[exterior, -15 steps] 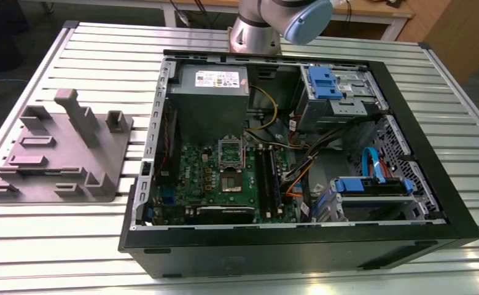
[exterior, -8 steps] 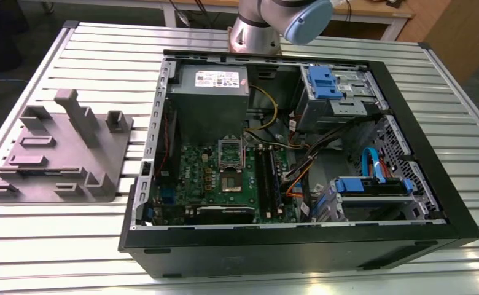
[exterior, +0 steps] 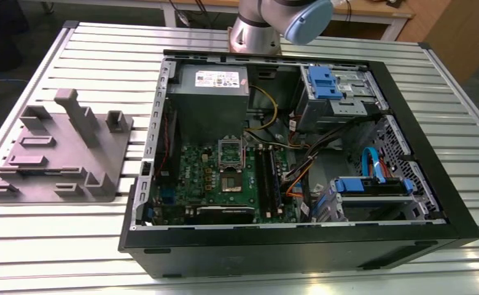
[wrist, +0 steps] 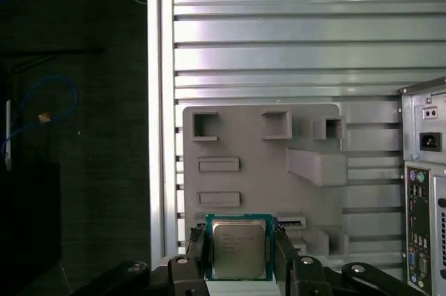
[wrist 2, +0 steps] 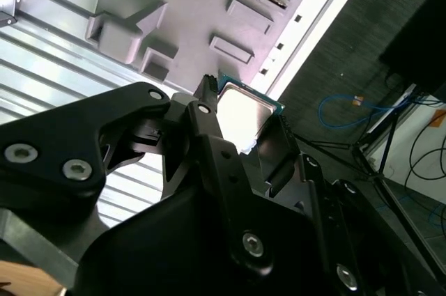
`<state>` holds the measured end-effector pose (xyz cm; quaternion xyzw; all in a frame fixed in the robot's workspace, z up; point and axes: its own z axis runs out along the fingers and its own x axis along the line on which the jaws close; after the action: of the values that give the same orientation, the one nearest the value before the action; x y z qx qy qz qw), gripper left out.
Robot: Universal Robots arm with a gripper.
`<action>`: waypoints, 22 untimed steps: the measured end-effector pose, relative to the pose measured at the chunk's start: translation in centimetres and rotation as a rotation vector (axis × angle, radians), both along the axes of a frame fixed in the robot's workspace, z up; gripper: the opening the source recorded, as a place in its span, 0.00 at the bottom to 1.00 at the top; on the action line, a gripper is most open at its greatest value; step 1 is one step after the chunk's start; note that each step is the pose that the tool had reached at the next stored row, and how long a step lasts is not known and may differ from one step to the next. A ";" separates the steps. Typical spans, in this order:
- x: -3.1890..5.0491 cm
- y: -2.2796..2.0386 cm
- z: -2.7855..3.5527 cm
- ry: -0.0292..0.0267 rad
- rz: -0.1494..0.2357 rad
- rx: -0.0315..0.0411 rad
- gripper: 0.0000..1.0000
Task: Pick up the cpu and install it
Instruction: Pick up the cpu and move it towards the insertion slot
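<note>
The slatted metal counter (exterior: 51, 246) carries a big open computer case (exterior: 305, 261). A grey fixture plate (exterior: 59, 153) sits beside the case. In both wrist views the black gripper (wrist: 240, 260) pinches the little silvery cpu (wrist: 239, 244) by two sides, with the plate behind it.
</note>
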<state>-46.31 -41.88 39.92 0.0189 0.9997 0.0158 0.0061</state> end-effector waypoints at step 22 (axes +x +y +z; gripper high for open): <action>2.15 0.00 0.00 0.0000 0.000 0.0000 0.47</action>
<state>-44.17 -41.88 39.92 0.0189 0.9997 0.0158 0.0061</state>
